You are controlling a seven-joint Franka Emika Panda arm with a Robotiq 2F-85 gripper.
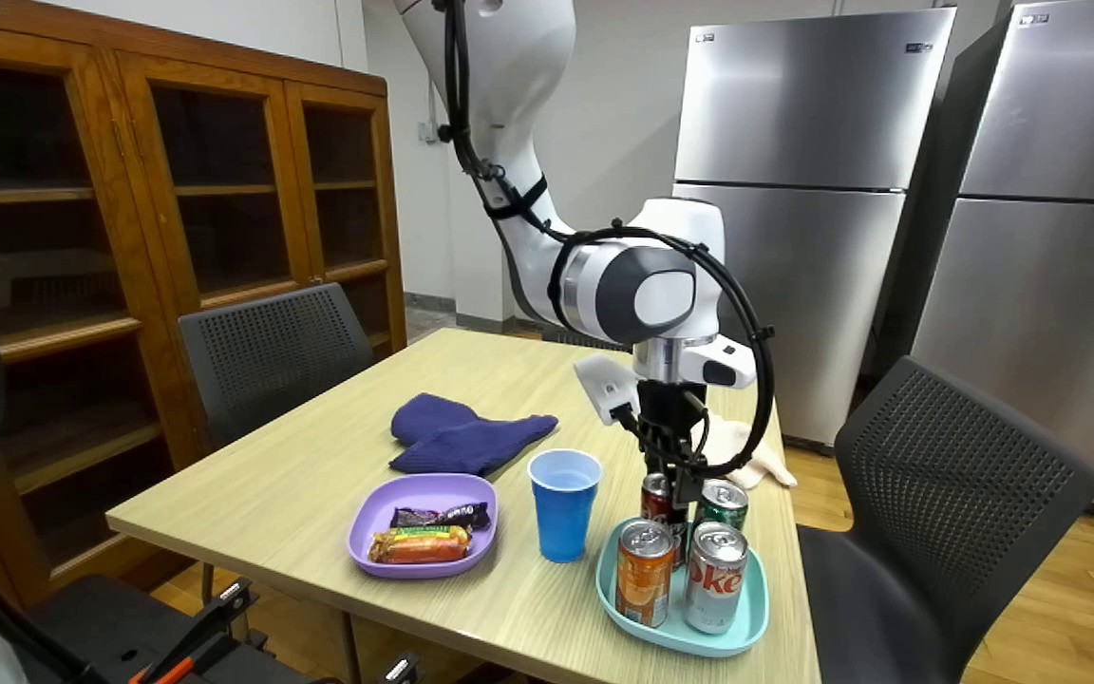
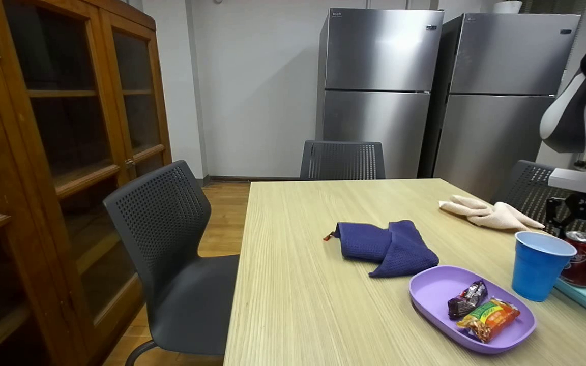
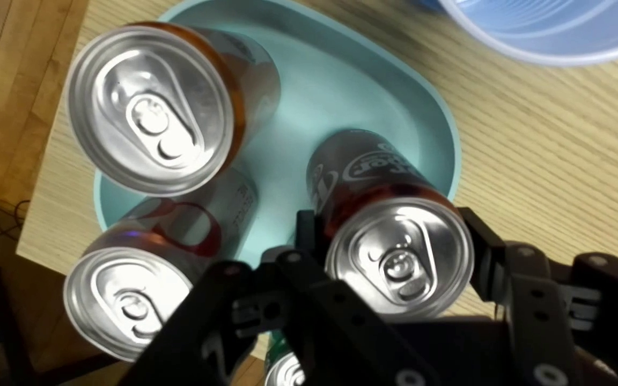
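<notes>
Wrist view shows my fingers (image 3: 488,252) gripping the red can (image 3: 387,225) in the tray (image 3: 336,91); I expect it weighty, slick and dentable, best held evenly across its upper sides.

The room is bright and rather evenly lit by a cool white light, apparently from above. In both exterior views, pale reflections lie on the upper doors of the steel refrigerators (image 1: 799,223), whose upright lines lean as through a wide lens, and a soft diagonal shadow falls across the wall (image 2: 262,101). The inside of the wooden cabinet (image 1: 156,247) is so dark that little can be read. In the wrist view, the dark red can (image 3: 381,214) and the orange can (image 3: 172,104) show hard white glare on their lids, the gripper (image 3: 394,244) is almost black, and the blue cup (image 3: 558,29) is slightly blurred.
</notes>
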